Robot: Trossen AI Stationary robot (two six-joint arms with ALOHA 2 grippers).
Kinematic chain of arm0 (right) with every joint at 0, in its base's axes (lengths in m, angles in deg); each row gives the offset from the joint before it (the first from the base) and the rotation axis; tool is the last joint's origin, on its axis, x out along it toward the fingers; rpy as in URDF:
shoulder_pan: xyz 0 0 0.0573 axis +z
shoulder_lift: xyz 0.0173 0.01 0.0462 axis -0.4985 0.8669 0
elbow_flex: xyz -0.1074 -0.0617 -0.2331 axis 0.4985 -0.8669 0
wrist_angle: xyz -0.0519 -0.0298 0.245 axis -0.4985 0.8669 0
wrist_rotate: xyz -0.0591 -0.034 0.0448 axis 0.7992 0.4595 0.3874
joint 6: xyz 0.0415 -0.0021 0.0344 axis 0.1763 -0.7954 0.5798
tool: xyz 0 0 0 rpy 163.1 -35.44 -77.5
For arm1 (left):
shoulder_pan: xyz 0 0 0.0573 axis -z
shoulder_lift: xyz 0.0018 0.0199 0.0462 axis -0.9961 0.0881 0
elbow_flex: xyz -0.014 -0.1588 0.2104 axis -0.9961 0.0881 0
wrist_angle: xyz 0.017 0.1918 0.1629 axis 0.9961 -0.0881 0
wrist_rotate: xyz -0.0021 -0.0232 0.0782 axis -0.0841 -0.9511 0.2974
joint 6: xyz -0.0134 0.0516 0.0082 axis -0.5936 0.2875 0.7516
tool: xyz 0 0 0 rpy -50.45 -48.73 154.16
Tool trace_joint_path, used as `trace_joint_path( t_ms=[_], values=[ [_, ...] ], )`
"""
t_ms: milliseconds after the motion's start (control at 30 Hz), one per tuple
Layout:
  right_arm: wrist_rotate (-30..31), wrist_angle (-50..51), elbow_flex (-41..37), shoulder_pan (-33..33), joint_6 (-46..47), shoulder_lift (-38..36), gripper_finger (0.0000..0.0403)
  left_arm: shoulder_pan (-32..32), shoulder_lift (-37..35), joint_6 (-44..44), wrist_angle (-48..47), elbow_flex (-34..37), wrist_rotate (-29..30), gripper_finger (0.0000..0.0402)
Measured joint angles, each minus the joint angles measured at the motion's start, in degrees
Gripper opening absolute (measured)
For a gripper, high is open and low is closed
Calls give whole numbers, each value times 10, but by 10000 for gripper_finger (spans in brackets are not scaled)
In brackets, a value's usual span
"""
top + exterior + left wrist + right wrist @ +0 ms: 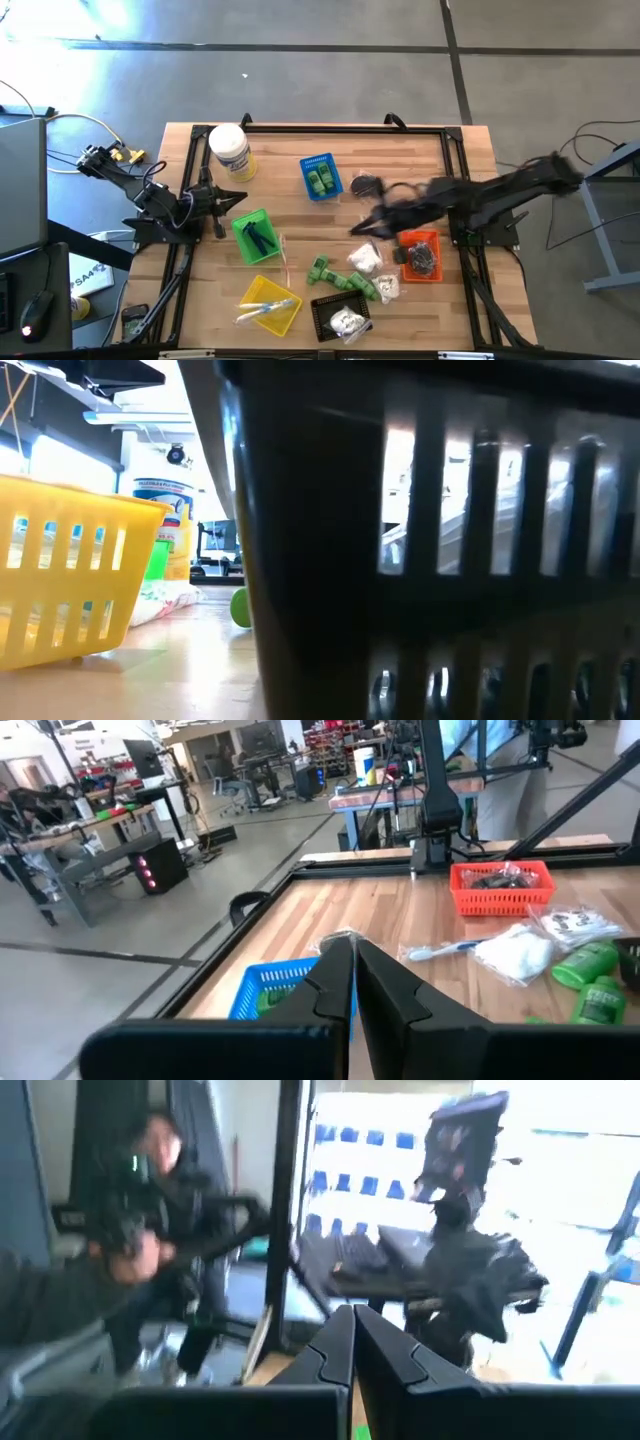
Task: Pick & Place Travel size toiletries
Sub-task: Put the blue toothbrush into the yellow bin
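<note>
Above the wooden surface (pixel 300 215), right of centre: right pincer (pixel 357 230), blurred, fingers pressed together, nothing visibly clamped; just beside an orange mesh basket (pixel 420 254) with dark pieces, hard to make out. Near it, white soft packets (pixel 364 259) and bright green little bottles (pixel 340 279) lying loose on the wood grain. Farther out: black slotted basket (pixel 340 318) with a white packet, filling most of the low view and hiding the rest; yellow basket (pixel 268 304) with thin pale sticks; blue basket (pixel 320 177) with green bottles; green basket (pixel 256 236) with a dark item, shape unclear. At the left edge: left pincer (pixel 226 201), fingers together, empty, waiting. By the far left corner: big white jar (pixel 230 152), yellow label, print too small to read.
</note>
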Motion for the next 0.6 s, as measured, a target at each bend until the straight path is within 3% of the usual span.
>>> trace_joint_path(
  t_ms=[267, 433, 600],
  values=[
    [-10, -7, -179, -35, 75, -181, 2, 0, 0, -10, -2, 0, -41, 12],
    [-10, -5, -236, -49, 77, -224, 2, 0, 1, -28, -5, 0, -87, 12],
    [-11, -45, -304, -74, 65, -273, 2, 0, 28, -86, -31, 0, -173, 12]
  ],
)
